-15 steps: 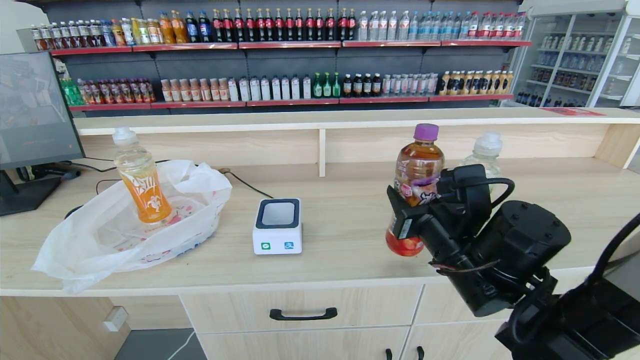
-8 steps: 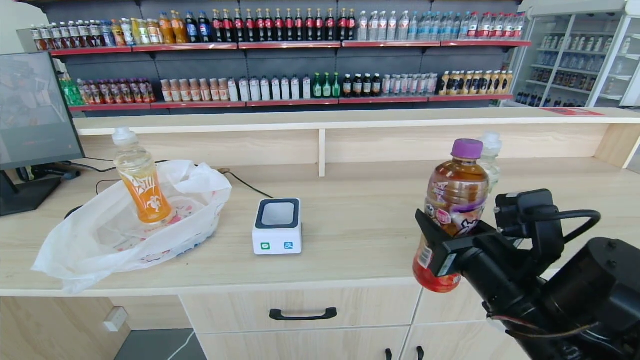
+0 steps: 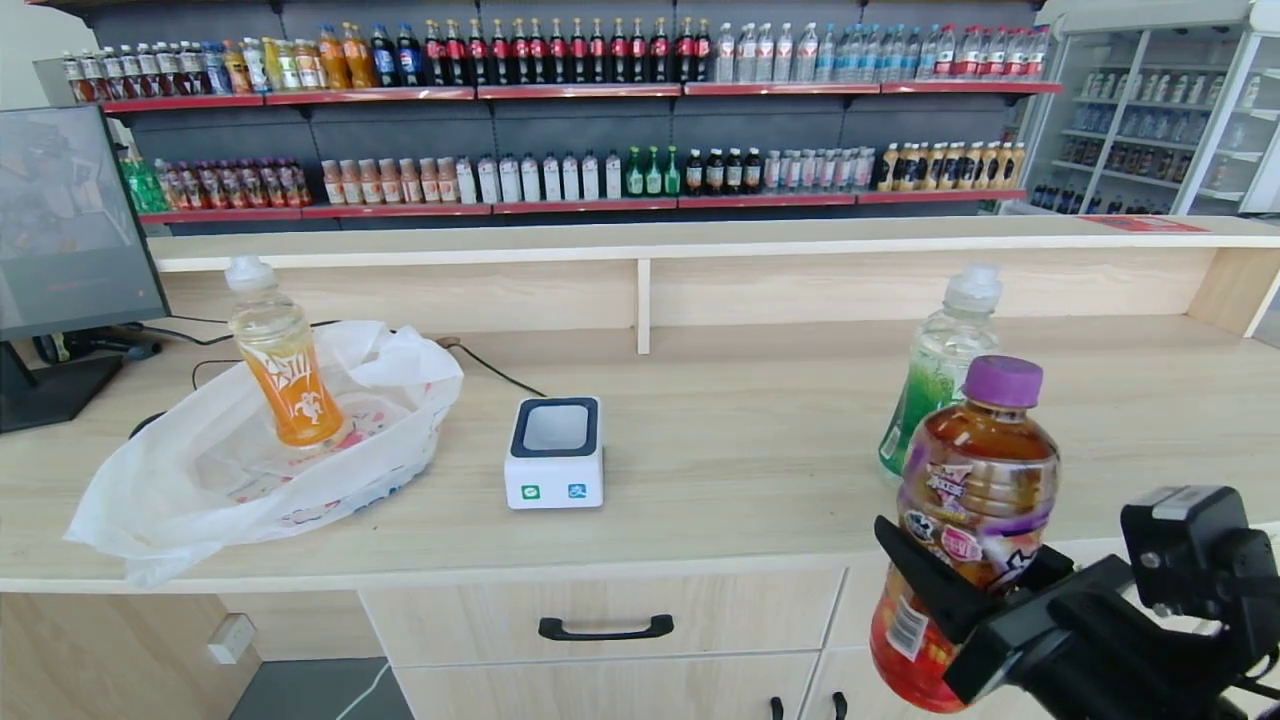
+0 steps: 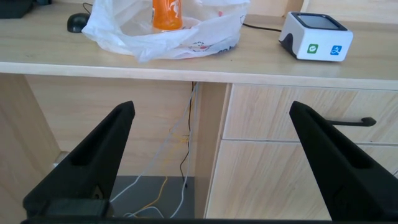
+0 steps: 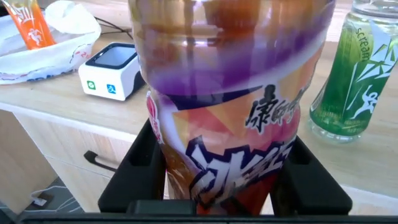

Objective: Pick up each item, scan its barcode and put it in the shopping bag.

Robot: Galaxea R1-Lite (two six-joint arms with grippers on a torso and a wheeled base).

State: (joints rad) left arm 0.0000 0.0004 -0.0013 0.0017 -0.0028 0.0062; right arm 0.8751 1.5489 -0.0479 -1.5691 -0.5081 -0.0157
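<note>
Bottle (image 3: 975, 520), pinched in the right gripper (image 3: 975, 590), has swung nearer and rightward, away from the scanner (image 3: 555, 450); scanning seems undone. Left gripper (image 4: 211, 121) spread.

On the table (image 3: 720, 470), the bag (image 3: 130, 500) lies at centre left of the frame with the left bottle (image 3: 283, 360) standing in it. The monitor (image 3: 70, 220) stands behind the bag at the left edge. The scanner (image 3: 555, 452) sits mid-frame, just right of the bag and apart from it. The rear bottle (image 3: 935, 370) stands on the table at centre right. The held bottle (image 3: 965, 530) is at lower right between the right jaws, before the rear bottle and overlapping the table's front edge. A drawer handle (image 3: 606, 629) lies below the scanner. Shelves (image 3: 580, 90) run along the top, behind the table.
</note>
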